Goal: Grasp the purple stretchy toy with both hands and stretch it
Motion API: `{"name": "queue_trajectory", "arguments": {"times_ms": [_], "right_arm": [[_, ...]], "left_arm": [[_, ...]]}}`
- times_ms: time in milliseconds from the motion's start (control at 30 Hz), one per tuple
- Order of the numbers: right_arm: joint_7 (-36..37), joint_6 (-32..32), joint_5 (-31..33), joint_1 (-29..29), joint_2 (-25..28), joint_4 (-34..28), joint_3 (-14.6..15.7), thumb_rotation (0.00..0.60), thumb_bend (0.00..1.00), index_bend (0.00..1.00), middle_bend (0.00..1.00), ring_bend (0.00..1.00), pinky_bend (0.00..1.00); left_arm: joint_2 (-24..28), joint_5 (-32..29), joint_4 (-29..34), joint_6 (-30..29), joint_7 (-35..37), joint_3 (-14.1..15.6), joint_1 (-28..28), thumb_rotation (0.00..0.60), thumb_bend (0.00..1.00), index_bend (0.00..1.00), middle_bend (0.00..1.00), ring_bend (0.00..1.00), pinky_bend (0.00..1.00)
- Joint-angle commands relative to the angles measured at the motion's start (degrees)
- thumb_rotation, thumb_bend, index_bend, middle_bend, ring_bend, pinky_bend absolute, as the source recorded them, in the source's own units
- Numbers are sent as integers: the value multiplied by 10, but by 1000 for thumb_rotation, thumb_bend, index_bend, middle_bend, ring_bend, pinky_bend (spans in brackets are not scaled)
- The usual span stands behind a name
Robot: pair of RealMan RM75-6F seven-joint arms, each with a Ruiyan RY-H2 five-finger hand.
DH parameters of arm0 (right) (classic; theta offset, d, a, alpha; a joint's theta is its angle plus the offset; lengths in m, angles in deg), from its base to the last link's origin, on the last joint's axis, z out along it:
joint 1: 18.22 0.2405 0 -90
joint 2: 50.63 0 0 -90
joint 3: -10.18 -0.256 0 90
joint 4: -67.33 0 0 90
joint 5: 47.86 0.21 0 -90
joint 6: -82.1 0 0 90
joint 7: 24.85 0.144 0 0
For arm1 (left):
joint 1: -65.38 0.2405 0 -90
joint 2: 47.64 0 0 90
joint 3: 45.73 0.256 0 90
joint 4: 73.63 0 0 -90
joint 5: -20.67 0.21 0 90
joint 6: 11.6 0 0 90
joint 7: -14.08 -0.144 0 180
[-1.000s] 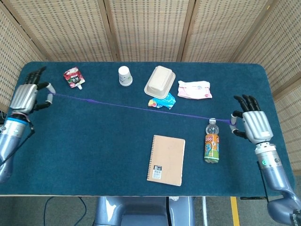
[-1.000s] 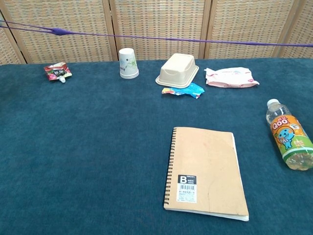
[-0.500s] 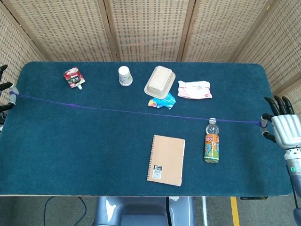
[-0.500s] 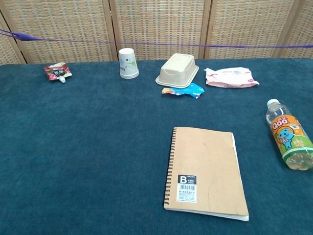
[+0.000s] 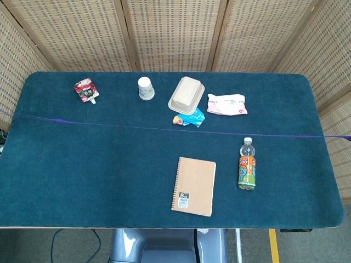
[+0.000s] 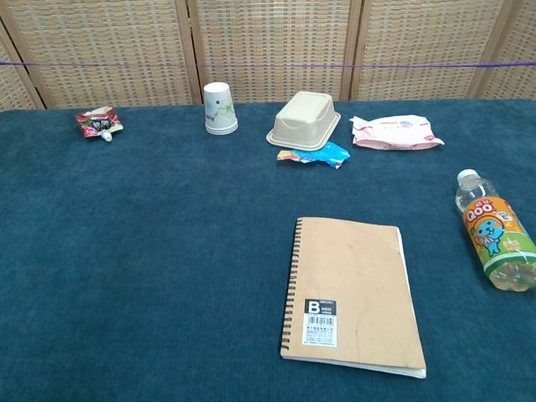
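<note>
Head view: purple stretchy toy (image 5: 181, 130) now drawn into a thin taut line spanning the whole desk (image 5: 109, 175) and running off both side edges; half a second back, both ends visibly pinched near the desk's edges, now neither robot hand anywhere in frame, so grasp cannot be confirmed, though the tautness suggests both ends held. Stretch judged near or at full extent. Below the line: plastic bottle (image 5: 247, 164) and spiral notebook (image 5: 194, 186); beyond it: red pouch (image 5: 85, 90), paper cup (image 5: 145, 88), takeaway box (image 5: 186, 96), blue wrapper (image 5: 188, 118), pink tissue pack (image 5: 227, 104). Chest view: toy (image 6: 268, 64) as a thinner, nearly level thread high against the wicker screen (image 6: 268, 42), straighter than a moment ago, well above everything on the desk. Nothing in its way; likely snagging points on lowering: cup and bottle cap.
</note>
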Motion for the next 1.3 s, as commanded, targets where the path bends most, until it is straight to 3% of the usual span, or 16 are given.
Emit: {"name": "queue_trajectory", "arguments": {"times_ms": [33,467,700,1000,1167,1300], "right_arm": [[28,-12,14,-10,-10,41,-6,600,662,724,192,0,0],[51,-20,1,-24,-46,153,0,600,662,721,197,0,0],[88,-56,20,-38,-60,217,-6,600,663,719,198,0,0],[142,-28,-8,-53,-76,262,4,600,663,719,198,0,0],[178,42,-42,-47,-61,209,3,600,663,720,199,0,0],[181,97,-73,-31,-4,51,-10,600,662,720,199,0,0]], "left_arm": [[-11,2,-27,9,21,4,4,600,568,749,0,0,0],[-43,14,-111,13,56,12,15,600,568,750,0,0,0],[-48,11,-144,18,79,11,24,600,569,750,0,0,0],[-53,14,-164,21,102,10,28,600,569,750,0,0,0],[-39,28,-122,-11,137,7,29,600,570,750,0,0,0],[11,48,-11,-62,184,1,36,600,569,748,0,0,0]]}}
